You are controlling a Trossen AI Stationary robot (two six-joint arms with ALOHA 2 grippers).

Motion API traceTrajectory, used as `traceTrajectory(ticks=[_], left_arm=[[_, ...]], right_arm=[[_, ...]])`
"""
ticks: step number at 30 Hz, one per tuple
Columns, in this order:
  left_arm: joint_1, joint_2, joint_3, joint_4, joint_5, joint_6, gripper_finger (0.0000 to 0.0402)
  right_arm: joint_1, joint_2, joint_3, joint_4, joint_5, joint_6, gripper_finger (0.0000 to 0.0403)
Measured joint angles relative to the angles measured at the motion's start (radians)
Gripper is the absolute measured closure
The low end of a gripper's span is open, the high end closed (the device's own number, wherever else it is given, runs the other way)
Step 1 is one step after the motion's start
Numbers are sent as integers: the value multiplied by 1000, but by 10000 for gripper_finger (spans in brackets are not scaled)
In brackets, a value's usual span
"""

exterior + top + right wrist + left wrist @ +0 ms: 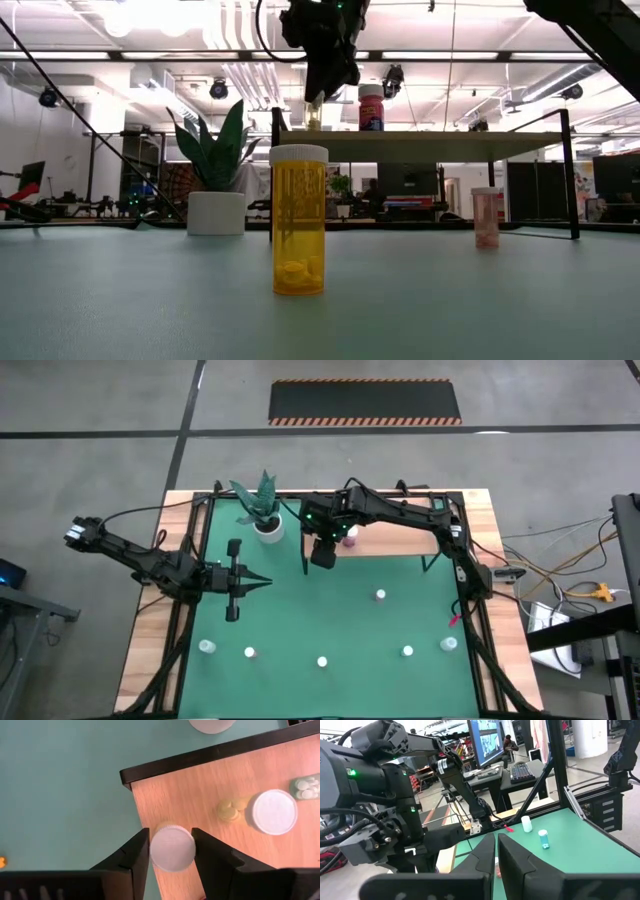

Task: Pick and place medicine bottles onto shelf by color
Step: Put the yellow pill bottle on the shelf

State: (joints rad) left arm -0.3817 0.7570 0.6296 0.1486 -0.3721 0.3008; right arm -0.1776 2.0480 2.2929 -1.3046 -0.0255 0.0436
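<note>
The shelf is a light-brown board on black legs at the far side of the green mat. My right gripper hangs over the shelf's left end and is part open around a yellowish bottle with a white cap; this bottle also shows under the gripper in the low view. A magenta bottle stands on the shelf beside it. Several small bottles stand on the mat, among them a yellow one and a pink one. My left gripper is shut and empty over the mat's left part. My right gripper has the bottle's white cap between its two fingers, one on each side. The fingers come from above and point down. The bottle stands upright below them at the shelf's left end.
A white pot with a green plant stands just left of the shelf. Bottles stand along the mat's near edge, one teal at the right, and one mid-mat. Black frame bars run along the table's sides.
</note>
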Motion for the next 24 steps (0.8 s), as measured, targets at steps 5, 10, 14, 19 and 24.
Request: traceTrajectory(ticks=[5, 10, 14, 19, 24], left_arm=[[0, 0, 0, 0, 0, 0, 398], [0, 0, 0, 0, 0, 0, 398], [0, 0, 0, 0, 0, 0, 398], [0, 0, 0, 0, 0, 0, 398], [0, 0, 0, 0, 0, 0, 398]], right_arm=[[0, 0, 0, 5, 3, 0, 244], [0, -1, 8, 5, 51, 0, 239], [0, -2, 28, 4, 54, -2, 238], [0, -3, 55, 4, 54, -3, 238], [0, -11, 63, 8, 54, -10, 242]])
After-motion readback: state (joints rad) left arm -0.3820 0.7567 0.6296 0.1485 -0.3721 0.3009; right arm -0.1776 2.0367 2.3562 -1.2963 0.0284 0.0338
